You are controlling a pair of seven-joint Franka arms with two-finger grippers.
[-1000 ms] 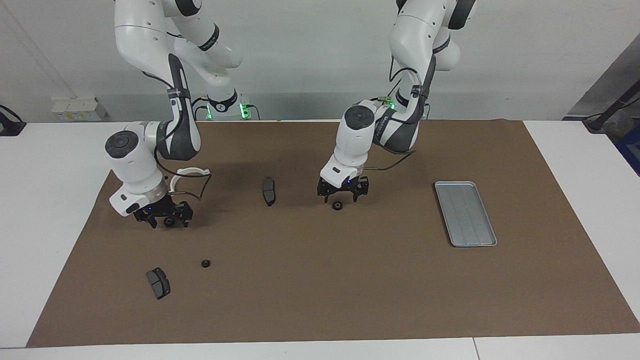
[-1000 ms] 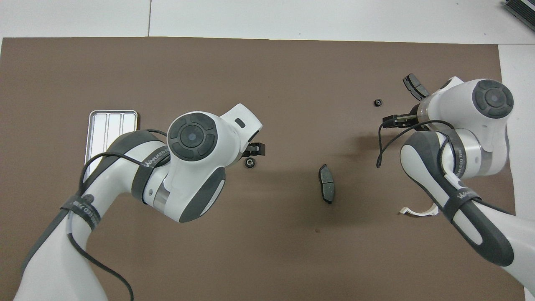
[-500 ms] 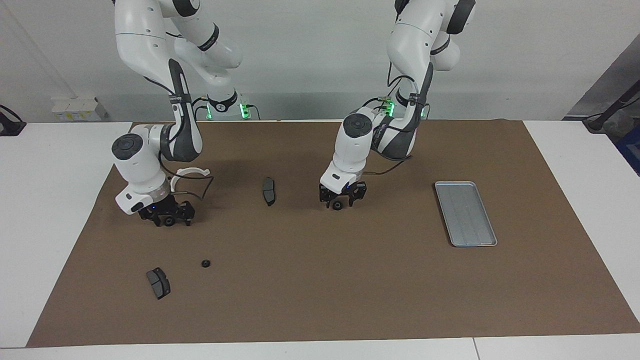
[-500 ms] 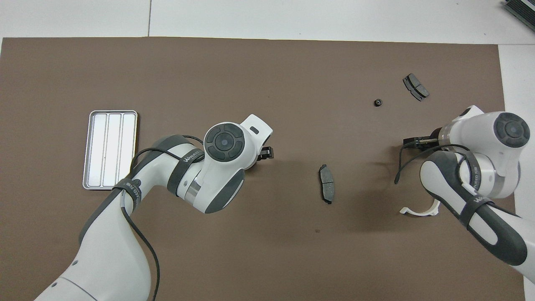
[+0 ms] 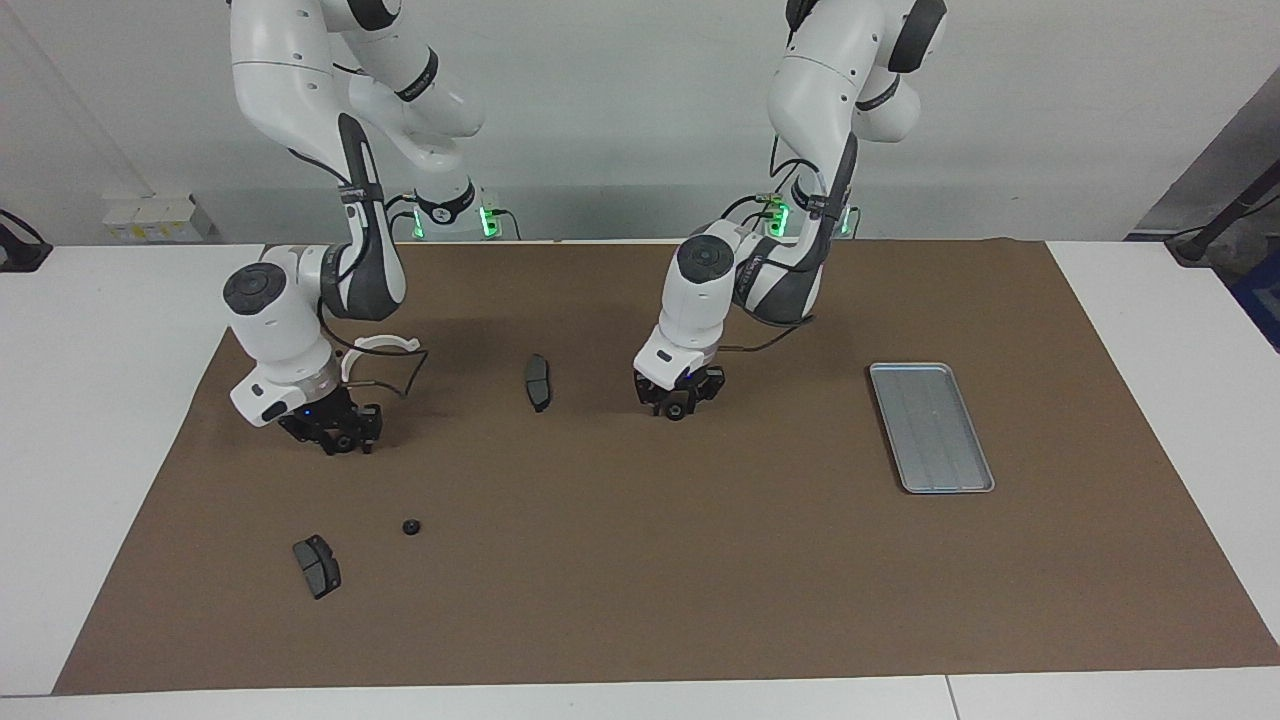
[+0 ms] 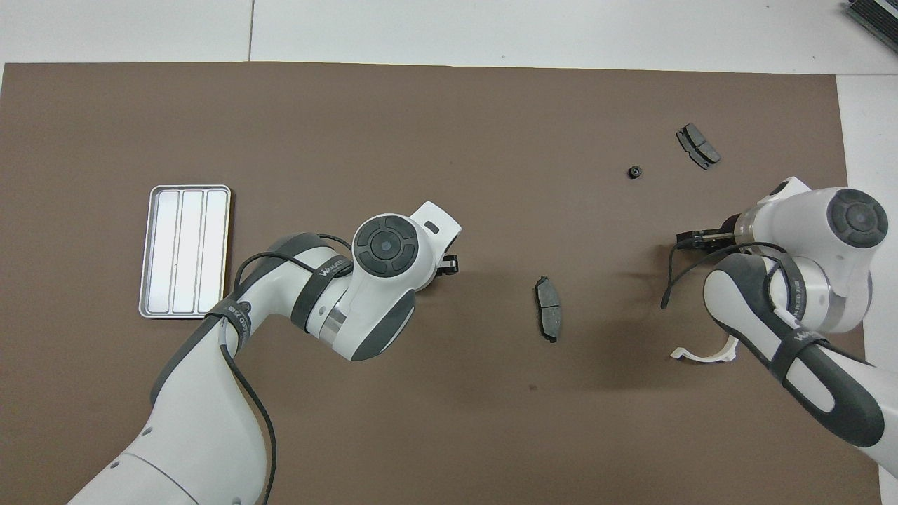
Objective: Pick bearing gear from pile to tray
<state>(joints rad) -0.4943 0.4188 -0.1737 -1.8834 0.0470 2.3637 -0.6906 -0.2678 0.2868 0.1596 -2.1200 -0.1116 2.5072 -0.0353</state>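
Observation:
Toward the right arm's end of the brown mat the pile is spread out: black bearing gears, dark brake pads and a white bracket. My left gripper (image 5: 677,403) is down on the mat mid-table, fingers drawn in on one bearing gear (image 5: 678,413). In the overhead view its wrist hides that gear and only a fingertip (image 6: 451,264) shows. Beside the bracket, my right gripper (image 5: 337,441) is down on the mat too, closing on a second bearing gear that its fingers mostly hide. The silver tray (image 5: 930,427) (image 6: 184,250) lies empty toward the left arm's end.
A third bearing gear (image 5: 410,526) (image 6: 634,171) lies loose farther from the robots than the right gripper, with a brake pad (image 5: 317,566) (image 6: 698,146) beside it. Another brake pad (image 5: 537,382) (image 6: 548,317) lies between the grippers. The white bracket (image 5: 380,345) (image 6: 701,353) is by the right wrist.
Both grippers came down onto the mat around their bearing gears and drew their fingers in from wide open. The loose parts and the tray have not moved.

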